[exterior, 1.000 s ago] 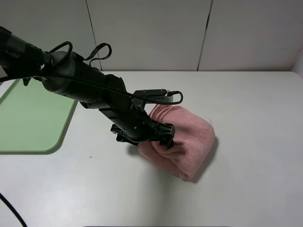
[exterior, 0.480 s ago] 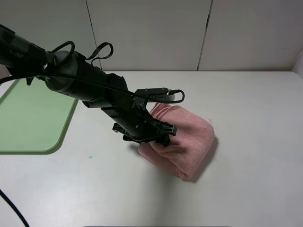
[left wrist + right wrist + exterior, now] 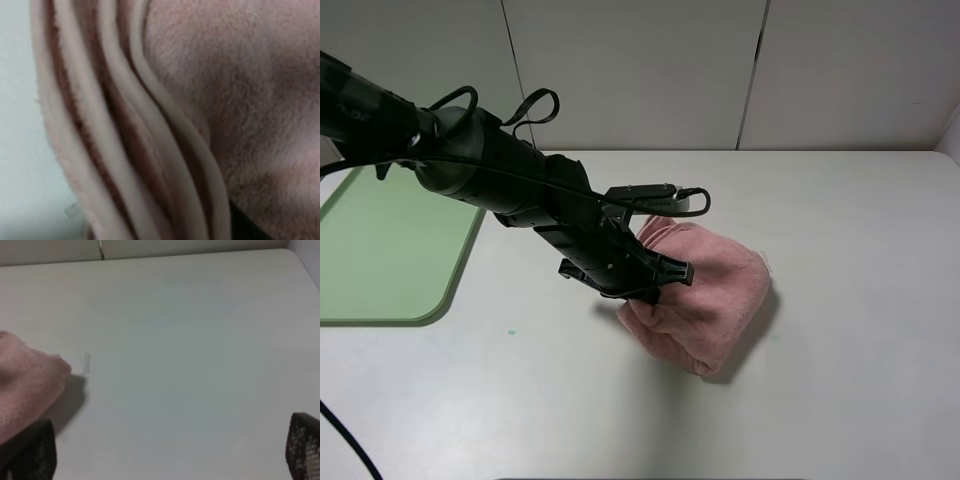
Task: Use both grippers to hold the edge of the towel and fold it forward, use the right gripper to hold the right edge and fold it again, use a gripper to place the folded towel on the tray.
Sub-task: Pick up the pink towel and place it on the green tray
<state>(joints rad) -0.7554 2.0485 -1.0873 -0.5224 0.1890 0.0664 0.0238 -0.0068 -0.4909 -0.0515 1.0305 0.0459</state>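
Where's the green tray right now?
In the high view the tray lies at the table's far left edge, well left of the folded towel, with nothing on it.

left pincer closed onto folded towel, its near edge bunched inward

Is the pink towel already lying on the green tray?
No, the towel sits folded on the white table, well apart from the tray at the left edge.

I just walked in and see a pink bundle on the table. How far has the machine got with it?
Both folds look done: the pink towel lies as a thick layered bundle. In hand: the left gripper sits at its near-left edge, apparently clamping the stacked hems. The right gripper waits open, away from it. Left: carrying it to the green tray, which holds nothing.
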